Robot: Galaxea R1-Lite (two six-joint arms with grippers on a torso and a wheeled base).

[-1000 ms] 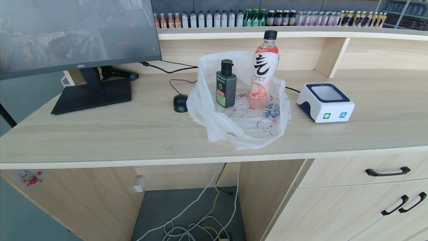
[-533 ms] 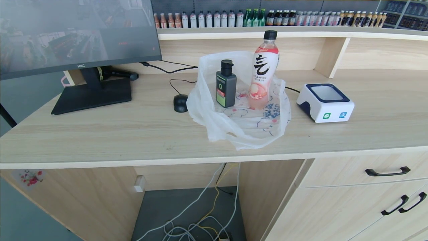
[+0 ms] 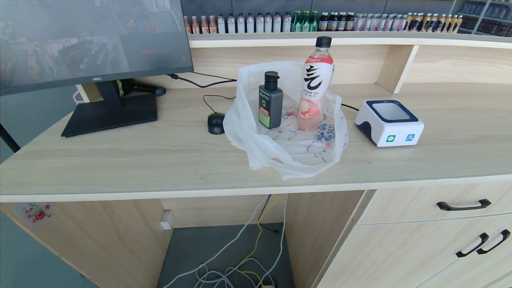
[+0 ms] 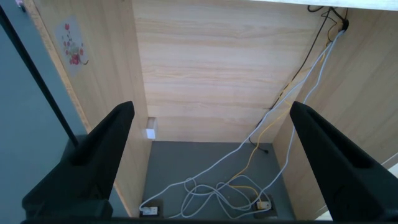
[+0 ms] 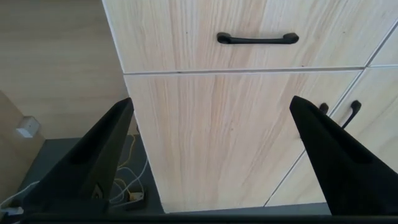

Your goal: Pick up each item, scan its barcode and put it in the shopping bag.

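Observation:
A white plastic shopping bag (image 3: 286,150) lies spread open on the wooden counter (image 3: 120,156). Inside it stand a dark grey pump bottle (image 3: 270,101) and, beside it, a tall pink drink bottle (image 3: 314,86) with a black cap, both upright. The white and navy barcode scanner (image 3: 389,122) sits on the counter just right of the bag. My left gripper (image 4: 211,134) hangs open below the counter, facing the knee space with its cables (image 4: 249,180). My right gripper (image 5: 211,130) is open too, low in front of the drawer fronts (image 5: 249,112), with nothing between its fingers.
A monitor (image 3: 90,40) on a black stand fills the counter's left, with a black mouse (image 3: 216,123) beside the bag. A raised shelf (image 3: 360,40) with rows of bottles runs along the back. Drawers with black handles (image 3: 464,206) sit under the counter's right.

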